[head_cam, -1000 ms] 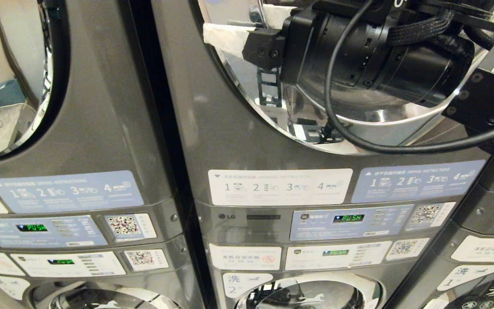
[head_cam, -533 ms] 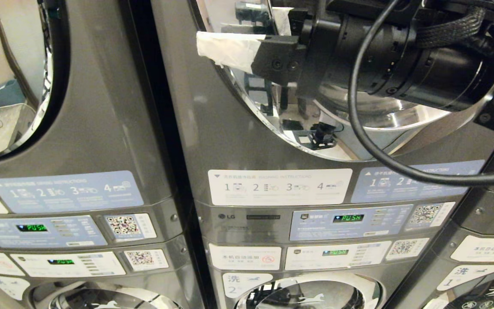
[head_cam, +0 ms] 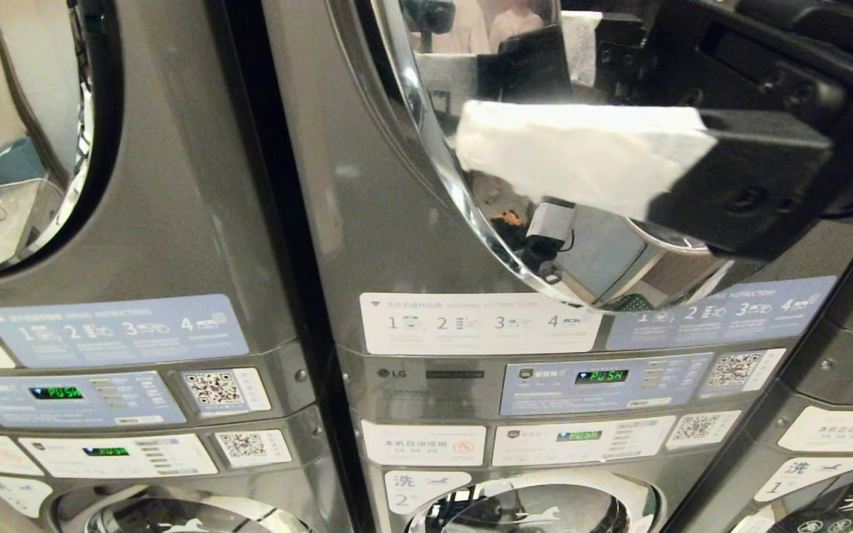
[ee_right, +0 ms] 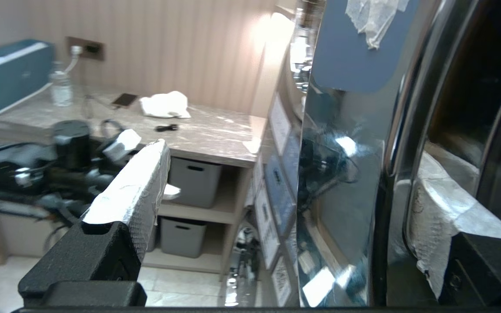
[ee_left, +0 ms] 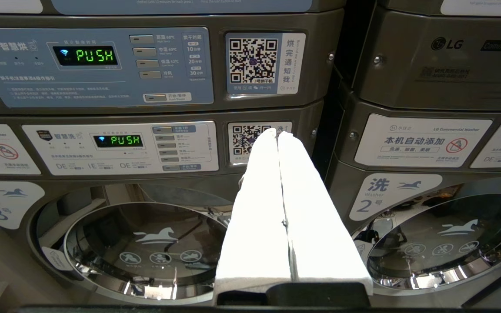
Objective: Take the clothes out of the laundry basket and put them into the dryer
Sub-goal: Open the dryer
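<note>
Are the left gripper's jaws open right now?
No, in the left wrist view the left gripper has its two white-wrapped fingers pressed together, holding nothing.

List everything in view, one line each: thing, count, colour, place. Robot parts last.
dryer door: one, chrome-rimmed, upper middle machine, swung open.
machines: three stacks, dark grey, side by side.
PUSH displays: four in head view, green, on control panels.
QR stickers: several, black-white, beside the displays.
counter: one, marbled, beyond the machines, white cloth on it.
storage bins: two, grey, under the counter.
right gripper: one, black, white-padded fingers open astride the door edge.
left gripper: one, white pads together, low before the washers.
</note>
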You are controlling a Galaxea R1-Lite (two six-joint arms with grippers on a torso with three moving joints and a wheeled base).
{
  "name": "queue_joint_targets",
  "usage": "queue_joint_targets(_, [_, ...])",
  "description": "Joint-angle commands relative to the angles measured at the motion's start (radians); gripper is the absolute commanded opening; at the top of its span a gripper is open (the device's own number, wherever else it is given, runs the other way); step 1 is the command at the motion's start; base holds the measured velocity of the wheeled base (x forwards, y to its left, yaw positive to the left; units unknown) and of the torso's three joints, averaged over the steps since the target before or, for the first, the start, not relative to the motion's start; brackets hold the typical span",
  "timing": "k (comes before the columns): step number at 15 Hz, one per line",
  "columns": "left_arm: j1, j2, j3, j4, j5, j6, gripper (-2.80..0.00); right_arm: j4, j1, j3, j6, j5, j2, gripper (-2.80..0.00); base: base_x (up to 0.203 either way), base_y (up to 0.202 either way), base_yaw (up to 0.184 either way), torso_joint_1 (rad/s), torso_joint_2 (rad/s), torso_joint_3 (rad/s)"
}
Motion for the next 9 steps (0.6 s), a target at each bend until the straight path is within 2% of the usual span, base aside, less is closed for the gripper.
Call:
queue_joint_targets(1, [0.000,-0.002,0.000,0.000,0.000,0.000,-2.80,0.004,0.000,0.059,-0.001,0.028,-0.083,0.00,0.000,0.000,0.000,0.000,0.00,0.000])
queue_joint_targets(5, [0.000,0.000,0.000,0.000,0.000,0.000,-2.80,0.028,0.000,0.180,-0.021,0.065,-0.225,0.00,0.000,0.000,0.000,0.000,0.00,0.000])
queue_joint_targets(9, [0.000,0.000,0.000,0.000,0.000,0.000,-2.80,0.047,-0.007,0.237,-0.016,0.049,-0.337,0.00,0.000,0.000,0.000,0.000,0.00,0.000])
